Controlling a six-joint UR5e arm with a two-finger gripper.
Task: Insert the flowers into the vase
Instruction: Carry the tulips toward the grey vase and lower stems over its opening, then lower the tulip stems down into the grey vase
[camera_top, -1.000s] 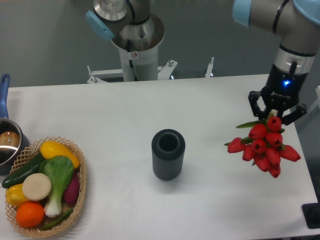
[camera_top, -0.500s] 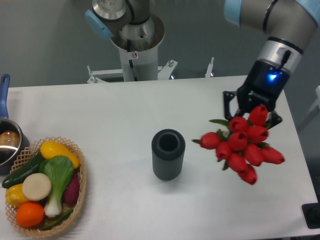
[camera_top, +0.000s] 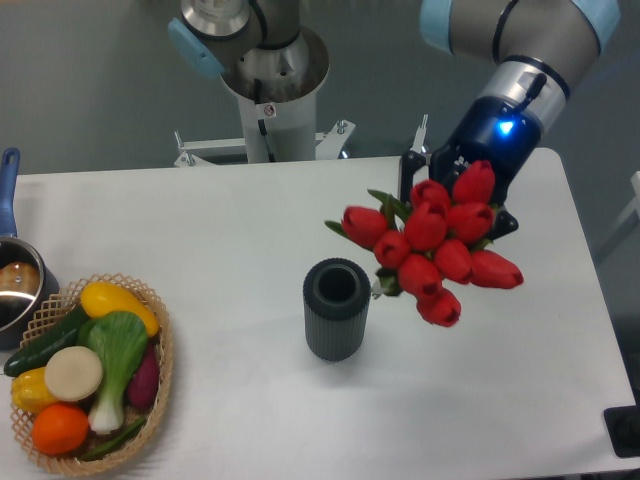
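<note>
Nine-odd flowers below tool, apparently gripped; vase lower-left.

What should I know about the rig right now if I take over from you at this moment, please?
End effector: largely hidden behind the flowers, apparently shut on them and carrying them in the air.
Flowers: just right of the vase, not yet above its mouth.
Vase: upright at mid-table, empty.
Done: flowers picked up and brought near.
Left: line the stems up over the mouth, lower them in, let go.
</note>
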